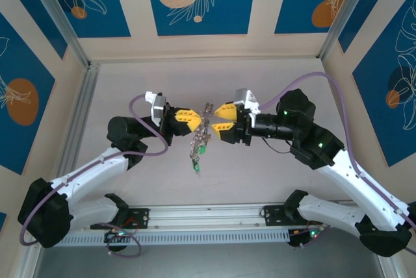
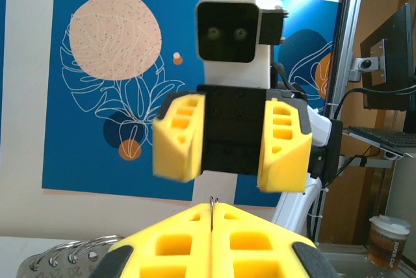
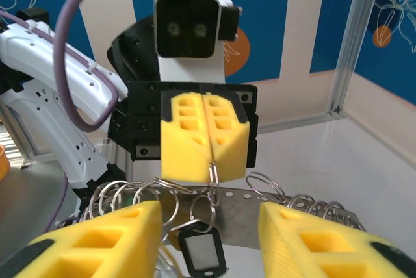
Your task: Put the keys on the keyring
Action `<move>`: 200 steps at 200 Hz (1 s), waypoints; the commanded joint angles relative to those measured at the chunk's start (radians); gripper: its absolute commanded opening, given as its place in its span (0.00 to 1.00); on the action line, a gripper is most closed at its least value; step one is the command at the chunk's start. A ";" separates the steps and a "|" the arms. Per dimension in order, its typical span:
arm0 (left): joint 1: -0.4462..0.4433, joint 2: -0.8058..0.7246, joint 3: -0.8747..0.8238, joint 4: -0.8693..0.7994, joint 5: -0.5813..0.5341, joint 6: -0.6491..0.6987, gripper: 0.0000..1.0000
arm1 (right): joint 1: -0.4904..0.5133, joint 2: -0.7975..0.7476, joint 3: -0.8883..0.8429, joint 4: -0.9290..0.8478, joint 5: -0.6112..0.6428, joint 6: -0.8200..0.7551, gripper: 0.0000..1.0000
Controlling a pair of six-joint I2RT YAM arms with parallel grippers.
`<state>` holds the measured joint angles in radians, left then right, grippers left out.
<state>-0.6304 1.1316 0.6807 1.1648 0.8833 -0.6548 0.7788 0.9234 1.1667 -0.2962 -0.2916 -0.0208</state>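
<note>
Left gripper point(image 1: 199, 117) clenched, yellow fingers point(image 3: 205, 138) pressed flat together, pinching thin wire of keyring point(image 3: 212, 173) at tips. Right gripper point(image 1: 212, 119) faces it, released, pads point(image 3: 110, 236) spread wide, touching nothing visible. Key point(image 3: 203, 250) with dark-framed tag hangs in gap between right pads, clear of both; whether threaded on keyring, cannot tell. Cluster of other keys point(image 1: 197, 143) with green tag point(image 1: 198, 158) dangles below both grippers, over table point(image 1: 130, 83) centre
</note>
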 commanded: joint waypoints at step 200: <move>0.002 -0.288 0.234 -1.141 -0.127 0.640 0.35 | 0.049 0.290 0.465 -0.511 0.201 -0.297 0.00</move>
<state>-0.6258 0.8791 0.8101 0.4339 0.8291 -0.2699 0.8474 1.1332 1.4399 -0.5941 -0.1719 -0.2150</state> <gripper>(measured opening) 0.337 0.041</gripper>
